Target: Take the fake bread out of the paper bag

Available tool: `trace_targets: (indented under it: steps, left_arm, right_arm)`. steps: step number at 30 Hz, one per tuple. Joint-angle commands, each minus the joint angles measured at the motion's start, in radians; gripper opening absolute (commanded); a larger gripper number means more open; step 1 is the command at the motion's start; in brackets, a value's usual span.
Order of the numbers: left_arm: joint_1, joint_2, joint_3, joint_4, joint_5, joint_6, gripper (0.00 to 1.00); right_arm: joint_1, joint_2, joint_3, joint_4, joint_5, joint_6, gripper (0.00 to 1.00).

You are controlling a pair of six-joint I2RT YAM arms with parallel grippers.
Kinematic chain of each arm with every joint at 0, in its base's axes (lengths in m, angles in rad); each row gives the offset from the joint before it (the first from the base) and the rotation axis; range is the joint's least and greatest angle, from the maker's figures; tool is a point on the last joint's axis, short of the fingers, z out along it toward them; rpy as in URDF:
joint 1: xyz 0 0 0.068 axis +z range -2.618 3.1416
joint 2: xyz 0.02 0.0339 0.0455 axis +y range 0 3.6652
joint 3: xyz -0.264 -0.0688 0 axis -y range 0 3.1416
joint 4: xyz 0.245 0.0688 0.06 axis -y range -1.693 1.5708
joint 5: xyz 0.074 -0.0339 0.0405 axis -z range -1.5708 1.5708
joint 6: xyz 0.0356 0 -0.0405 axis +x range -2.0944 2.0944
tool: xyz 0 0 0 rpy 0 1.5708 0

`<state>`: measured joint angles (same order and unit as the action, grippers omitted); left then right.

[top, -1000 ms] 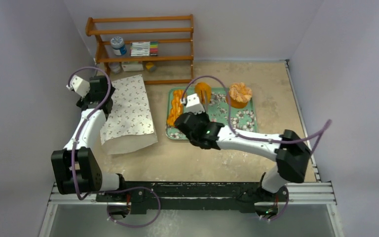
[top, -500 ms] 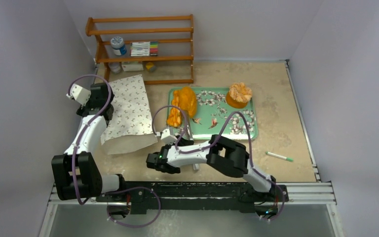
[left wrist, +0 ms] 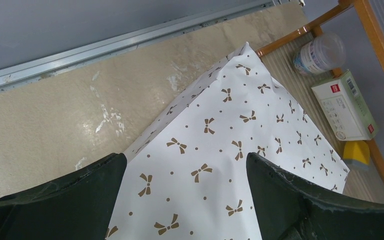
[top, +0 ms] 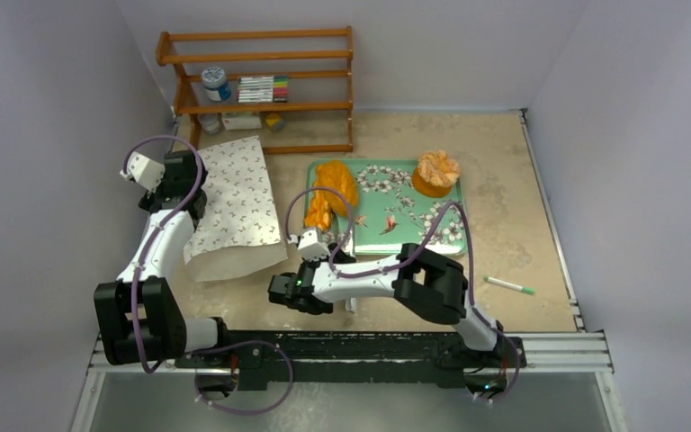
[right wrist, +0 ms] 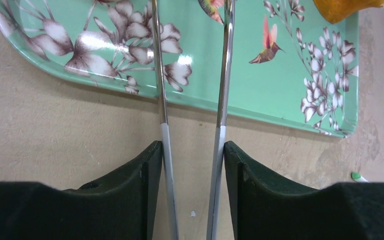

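Observation:
The white paper bag (top: 234, 202) with brown bows lies flat at the left, its surface filling the middle of the left wrist view (left wrist: 220, 140). My left gripper (top: 184, 184) (left wrist: 186, 165) hovers open above it, nothing between its fingers. Orange fake bread loaves (top: 333, 189) lie on the left end of the green floral tray (top: 414, 220); a pale ruffled pastry (top: 437, 171) sits at its far right. My right gripper (top: 335, 268) (right wrist: 192, 150) is just in front of the tray (right wrist: 260, 85), half open around metal tongs (right wrist: 223, 90) whose two arms reach over the tray rim.
A wooden shelf rack (top: 261, 81) stands at the back with a jar (left wrist: 320, 52), a small box (left wrist: 347, 102) and markers. A green-tipped pen (top: 508, 285) lies on the table at the right. Grey walls close in on both sides.
My right arm swung from over the tray back toward the near edge, tongs in its jaws, which have widened. A loaf now lies at the tray's left. The left arm barely moved.

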<state>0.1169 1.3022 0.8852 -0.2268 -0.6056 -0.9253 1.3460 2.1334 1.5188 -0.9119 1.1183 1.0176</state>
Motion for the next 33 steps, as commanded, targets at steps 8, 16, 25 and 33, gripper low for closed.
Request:
trace_targets:
  steps: [8,16,25,33]
  left_arm:
    - [0.007,-0.001,0.009,0.028,-0.005,-0.008,0.92]
    - [0.007,0.012,0.032,0.01,-0.016,0.0,0.92]
    - [0.007,0.022,0.055,-0.018,-0.017,0.006,0.92]
    - [0.007,0.06,0.109,-0.054,-0.025,0.021,0.92]
  right_arm:
    - [-0.001,-0.158,-0.086,0.058,-0.034,0.044,0.47]
    - [0.028,-0.308,-0.176,0.119,-0.102,0.055,0.42]
    - [0.093,-0.459,-0.27,0.138,-0.163,0.082,0.36]
    - [0.213,-0.517,-0.242,-0.013,-0.146,0.214,0.35]
